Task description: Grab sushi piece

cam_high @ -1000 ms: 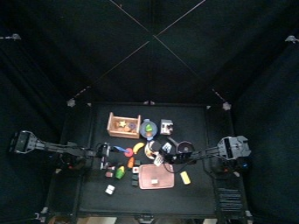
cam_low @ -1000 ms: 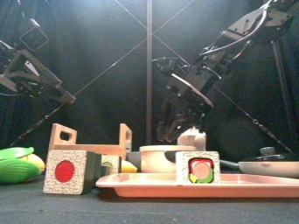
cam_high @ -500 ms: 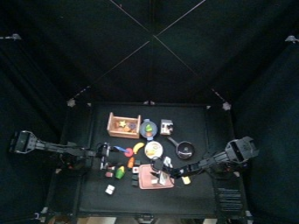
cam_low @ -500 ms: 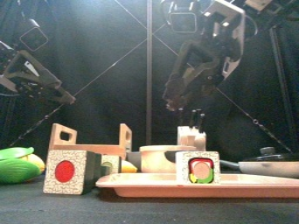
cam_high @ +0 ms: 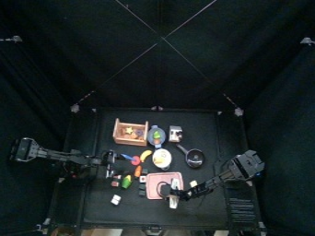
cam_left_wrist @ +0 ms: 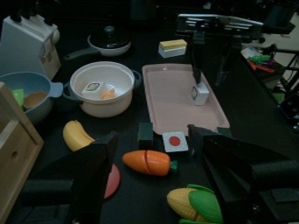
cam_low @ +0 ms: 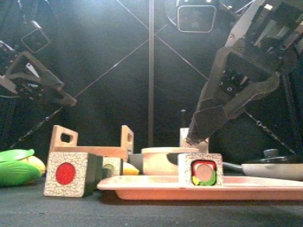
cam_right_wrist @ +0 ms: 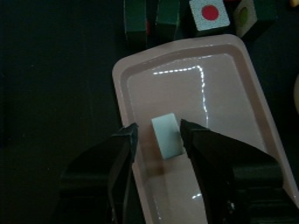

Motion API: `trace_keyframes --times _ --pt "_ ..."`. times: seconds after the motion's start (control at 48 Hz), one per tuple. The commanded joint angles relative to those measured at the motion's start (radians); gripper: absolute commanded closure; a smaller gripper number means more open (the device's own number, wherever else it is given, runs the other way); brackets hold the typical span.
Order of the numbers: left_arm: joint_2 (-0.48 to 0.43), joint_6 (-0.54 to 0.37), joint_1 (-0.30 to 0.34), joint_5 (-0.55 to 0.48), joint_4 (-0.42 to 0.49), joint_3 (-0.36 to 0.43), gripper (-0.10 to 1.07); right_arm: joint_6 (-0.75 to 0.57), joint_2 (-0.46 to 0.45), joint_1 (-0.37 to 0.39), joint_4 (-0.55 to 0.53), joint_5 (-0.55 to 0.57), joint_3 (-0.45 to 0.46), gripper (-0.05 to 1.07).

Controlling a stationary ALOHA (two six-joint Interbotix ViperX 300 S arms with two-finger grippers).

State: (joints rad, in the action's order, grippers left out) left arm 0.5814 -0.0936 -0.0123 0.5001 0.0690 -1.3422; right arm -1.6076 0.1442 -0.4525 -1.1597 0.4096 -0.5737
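Observation:
A sushi piece (cam_right_wrist: 167, 136) with a green, yellow and red centre (cam_low: 199, 169) stands on the pink tray (cam_right_wrist: 233, 114). My right gripper (cam_right_wrist: 167, 156) is open, with one jaw on each side of this piece and its fingertips (cam_low: 190, 142) just above it. It also shows in the left wrist view (cam_left_wrist: 211, 48). A second sushi piece (cam_low: 67, 173) with a red centre lies on the table beside the tray (cam_left_wrist: 176, 142). My left gripper (cam_left_wrist: 155, 140) is open and empty over the toy food at the table's left (cam_high: 109, 166).
A wooden crate (cam_low: 89, 142), a white pot (cam_left_wrist: 101, 85), a black pan (cam_left_wrist: 111, 39), a blue bowl (cam_left_wrist: 24, 92), a white knife block (cam_left_wrist: 30, 44), a banana (cam_left_wrist: 76, 134), a carrot (cam_left_wrist: 149, 161) and corn (cam_left_wrist: 193, 203) crowd the table around the tray.
My right arm has swung toward the table's front and come down over the pink tray, so that its jaws now straddle the sushi piece. The left arm has not moved.

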Motion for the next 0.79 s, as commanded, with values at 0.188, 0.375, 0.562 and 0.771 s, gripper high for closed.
trace_keyframes --times 0.188,0.375,0.562,0.771 --pt "-0.002 0.002 -0.002 0.003 -0.003 0.009 0.00 0.002 -0.003 0.006 -0.002 0.005 0.011 0.22" --pt "-0.002 0.002 -0.002 0.003 -0.003 0.009 0.00 0.002 0.023 0.011 0.000 0.002 0.012 0.23" --pt "-0.002 0.002 -0.002 0.002 -0.003 0.011 0.00 0.002 0.032 0.021 -0.002 0.002 0.008 0.28" --pt "-0.002 0.002 -0.002 0.003 -0.003 0.011 0.00 0.002 0.023 0.028 0.000 0.003 0.008 0.46"
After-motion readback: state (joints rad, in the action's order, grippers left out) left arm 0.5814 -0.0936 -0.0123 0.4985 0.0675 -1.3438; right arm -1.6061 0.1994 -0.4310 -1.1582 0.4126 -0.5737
